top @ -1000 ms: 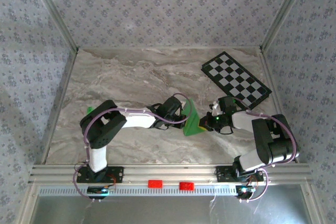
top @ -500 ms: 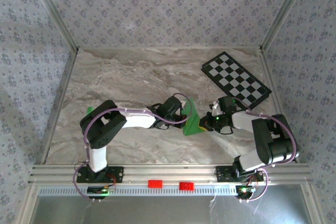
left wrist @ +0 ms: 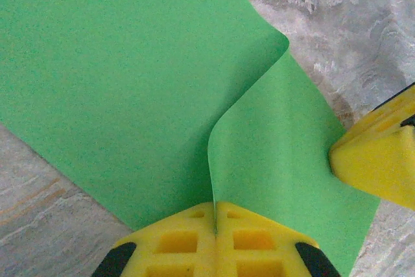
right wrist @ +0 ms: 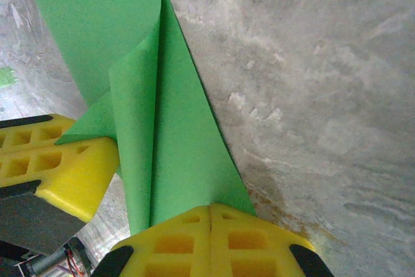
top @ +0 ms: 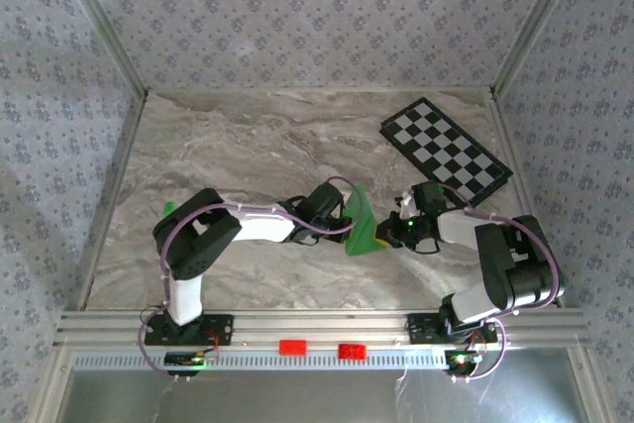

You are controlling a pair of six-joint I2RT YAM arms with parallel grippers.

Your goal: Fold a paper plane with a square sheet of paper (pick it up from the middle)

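The square sheet of paper [top: 362, 225], bright green, lies on the marble table between both arms at mid-table, bent into an upright fold. My left gripper [top: 346, 219] is shut on its left edge; in the left wrist view the paper [left wrist: 130, 82] runs up from the closed yellow jaws [left wrist: 215, 225] with a curled flap. My right gripper [top: 388, 235] is shut on the paper's right edge; in the right wrist view the folded sheet [right wrist: 168, 154] rises from the closed jaws [right wrist: 211, 225]. The other arm's yellow finger [right wrist: 71, 173] shows at left.
A black-and-white checkered board [top: 446, 151] lies at the back right. A tiny green block [top: 169, 209] sits by the left arm's elbow. Patterned walls enclose the table on three sides. Bare marble [top: 248, 136] stretches behind the arms.
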